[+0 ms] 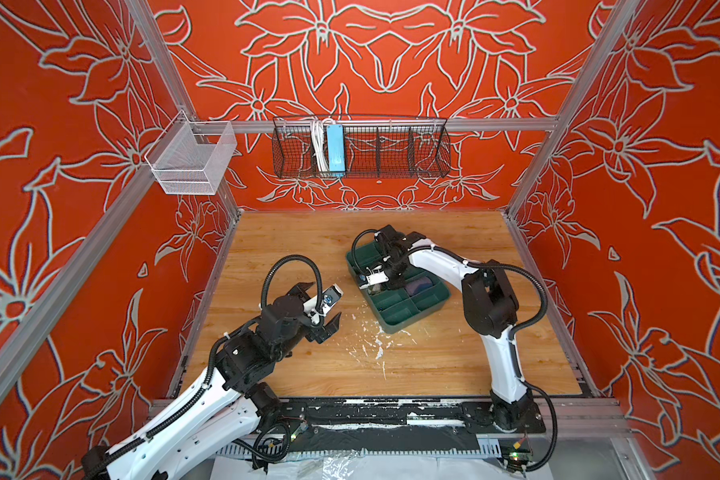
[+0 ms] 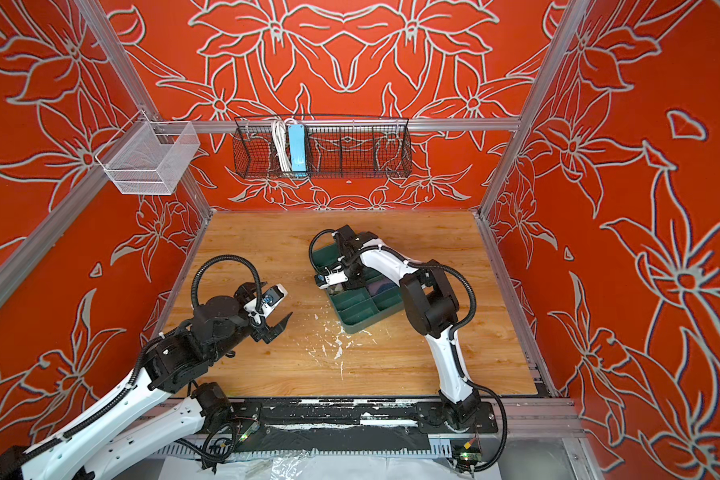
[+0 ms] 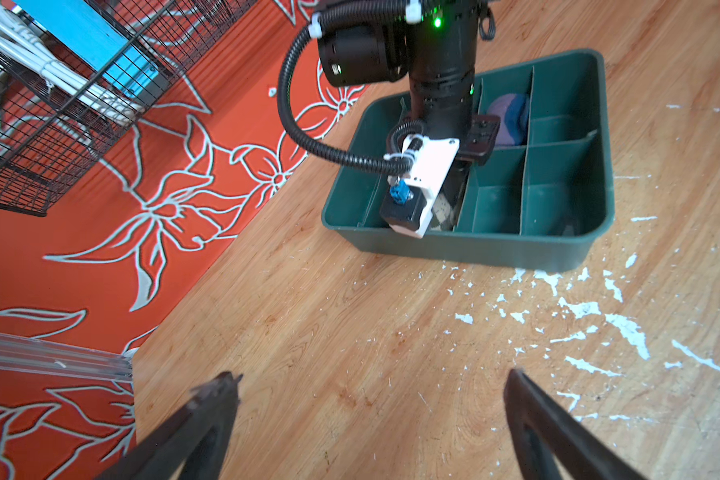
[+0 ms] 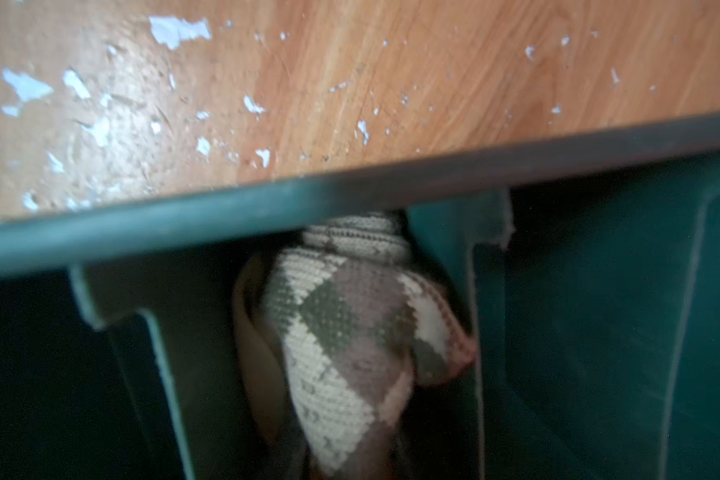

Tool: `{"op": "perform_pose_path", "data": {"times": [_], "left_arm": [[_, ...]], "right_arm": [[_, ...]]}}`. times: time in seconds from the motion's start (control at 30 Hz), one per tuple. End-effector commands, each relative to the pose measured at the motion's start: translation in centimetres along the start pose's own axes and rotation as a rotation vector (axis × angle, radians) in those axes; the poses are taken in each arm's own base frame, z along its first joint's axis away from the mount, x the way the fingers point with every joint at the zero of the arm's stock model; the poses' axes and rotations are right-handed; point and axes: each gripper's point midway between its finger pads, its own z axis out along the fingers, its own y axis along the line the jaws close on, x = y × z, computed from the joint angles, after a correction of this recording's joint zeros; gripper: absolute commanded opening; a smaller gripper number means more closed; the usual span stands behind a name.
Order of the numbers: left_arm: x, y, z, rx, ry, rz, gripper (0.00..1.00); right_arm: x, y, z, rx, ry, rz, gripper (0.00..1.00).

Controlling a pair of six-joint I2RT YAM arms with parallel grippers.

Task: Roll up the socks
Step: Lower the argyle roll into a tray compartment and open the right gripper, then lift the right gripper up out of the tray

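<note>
The beige argyle sock [image 4: 337,332] is bunched into a roll and stands in a narrow compartment of the green divided tray [image 4: 350,195]. My right gripper [image 1: 385,284] reaches down into that compartment and is shut on the sock; its fingers are hidden by fabric and shadow. The left wrist view shows only a corner of the argyle sock [image 3: 443,208] beneath the right wrist camera. The purple sock with its navy part [image 1: 418,286] [image 3: 510,118] lies rolled in a neighbouring compartment. My left gripper [image 1: 326,300] [image 3: 371,374] hovers open and empty over bare wood, left of the tray [image 1: 395,328].
White paint flecks [image 1: 377,345] mark the wooden table in front of the tray. A black wire basket [image 1: 362,149] holding a blue power strip [image 1: 334,151] hangs on the back wall. A white mesh basket [image 1: 192,160] hangs at the left rail.
</note>
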Motion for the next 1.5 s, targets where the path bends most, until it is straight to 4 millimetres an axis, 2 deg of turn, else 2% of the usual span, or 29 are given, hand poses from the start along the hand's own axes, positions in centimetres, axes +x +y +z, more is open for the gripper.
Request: {"op": "perform_pose_path", "data": {"times": [0.0,0.03,0.3,0.53,0.63,0.73,0.77,0.87,0.9,0.97,1.03,1.1,1.17,1.27,1.33,1.4,1.47], "left_arm": [[-1.5,0.4,-0.6,0.0,-0.049,-0.027,0.98],[-1.5,0.4,-0.7,-0.001,-0.049,-0.027,0.98],[-1.6,0.8,-0.9,-0.017,-0.056,-0.042,0.98],[-1.8,1.1,-1.1,-0.027,-0.06,-0.048,0.98],[-1.9,1.3,-1.3,-0.034,-0.061,-0.055,0.98],[-2.2,1.8,-1.7,-0.053,-0.07,-0.069,0.98],[-2.3,1.9,-1.8,-0.058,-0.075,-0.078,0.98],[-2.9,2.4,-2.2,-0.069,-0.099,-0.15,0.98],[-3.1,2.6,-2.4,-0.074,-0.112,-0.195,0.97],[-3.6,3.1,-2.5,-0.09,-0.143,-0.32,0.98],[-3.4,4.1,-2.7,-0.138,-0.153,-0.52,0.97],[-3.9,3.9,-2.9,-0.1,-0.181,-0.628,0.97],[-5.1,3.0,-3.2,-0.021,-0.234,-0.678,0.97],[-6.0,3.1,-3.3,0.001,-0.303,-0.772,0.97],[-5.7,3.6,-2.7,-0.029,-0.297,-0.82,0.97],[-4.7,4.3,-1.9,-0.077,-0.226,-0.879,0.97],[-2.9,4.7,-0.7,-0.119,-0.113,-0.954,0.97]], "right_arm": [[0.2,3.0,0.6,-0.112,0.013,0.063,0.31],[0.1,2.9,0.1,-0.101,0.009,0.058,0.36],[-2.5,0.9,-4.2,0.064,-0.117,0.031,0.5],[-3.9,0.9,-7.4,0.116,-0.185,0.016,0.55],[-4.8,0.7,-9.5,0.169,-0.235,0.018,0.55],[-6.4,-0.6,-13.8,0.284,-0.34,0.089,0.57],[-7.1,-1.2,-15.8,0.331,-0.393,0.126,0.58],[-8.3,-3.1,-21.6,0.511,-0.552,0.289,0.82],[-8.4,-3.5,-23.6,0.568,-0.614,0.374,0.87],[-7.8,-3.5,-26.7,0.645,-0.71,0.56,0.97],[-6.6,-3.0,-29.6,0.713,-0.807,0.758,0.98],[-6.2,-1.3,-31.4,0.713,-0.921,0.83,0.98],[-5.7,0.4,-32.5,0.697,-1.073,0.89,0.98],[-4.4,2.5,-31.9,0.658,-1.206,1.015,0.98],[-4.0,3.6,-30.5,0.596,-1.161,1.074,0.98],[-3.6,4.5,-28.1,0.524,-1.039,1.11,0.98],[-1.9,4.9,-25.3,0.497,-0.85,1.193,0.94]]}}
